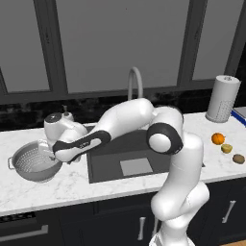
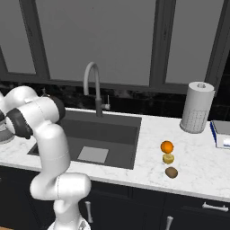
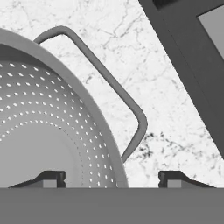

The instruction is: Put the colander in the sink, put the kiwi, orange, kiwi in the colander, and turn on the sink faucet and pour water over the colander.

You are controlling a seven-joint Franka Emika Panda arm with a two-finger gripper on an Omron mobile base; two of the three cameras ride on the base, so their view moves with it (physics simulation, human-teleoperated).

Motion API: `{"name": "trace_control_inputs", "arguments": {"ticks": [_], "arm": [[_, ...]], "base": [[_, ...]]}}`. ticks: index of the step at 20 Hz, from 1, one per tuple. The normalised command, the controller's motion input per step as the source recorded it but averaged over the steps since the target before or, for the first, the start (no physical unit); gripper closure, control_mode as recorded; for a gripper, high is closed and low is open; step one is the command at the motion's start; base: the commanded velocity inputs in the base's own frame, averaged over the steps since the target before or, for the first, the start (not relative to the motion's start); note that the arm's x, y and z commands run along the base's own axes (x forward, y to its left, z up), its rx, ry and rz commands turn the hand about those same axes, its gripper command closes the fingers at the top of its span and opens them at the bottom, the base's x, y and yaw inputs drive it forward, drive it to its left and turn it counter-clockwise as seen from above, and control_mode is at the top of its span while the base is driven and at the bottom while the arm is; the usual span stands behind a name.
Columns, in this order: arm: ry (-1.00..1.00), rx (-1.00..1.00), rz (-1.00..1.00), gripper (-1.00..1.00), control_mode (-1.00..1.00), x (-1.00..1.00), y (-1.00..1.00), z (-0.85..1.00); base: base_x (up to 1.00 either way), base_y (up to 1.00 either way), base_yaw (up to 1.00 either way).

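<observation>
Straddling the colander rim beside its loop handle, on the counter left of the sink, my gripper stands spread; an off-centre pinch could tip the bowl.

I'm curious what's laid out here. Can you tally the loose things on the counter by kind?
Colander: 1
Orange: 1
Yellow-green fruit: 1
Brown oval fruit: 1
Paper towel roll: 1
Soap pump bottle: 1
Blue-and-white item: 1
Total: 7
</observation>
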Motion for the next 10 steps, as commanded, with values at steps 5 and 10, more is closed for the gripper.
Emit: {"name": "trace_control_inputs", "arguments": {"ticks": [5, 10], "arm": [[-0.02, 0.0, 0.0, 1.0, -1.0, -0.18, -0.22, -0.26], [-0.01, 0.0, 0.0, 1.0, -1.0, -0.16, -0.5, -0.03]], "base": [[0.0, 0.0, 0.0], [0.0, 0.0, 0.0]]}}
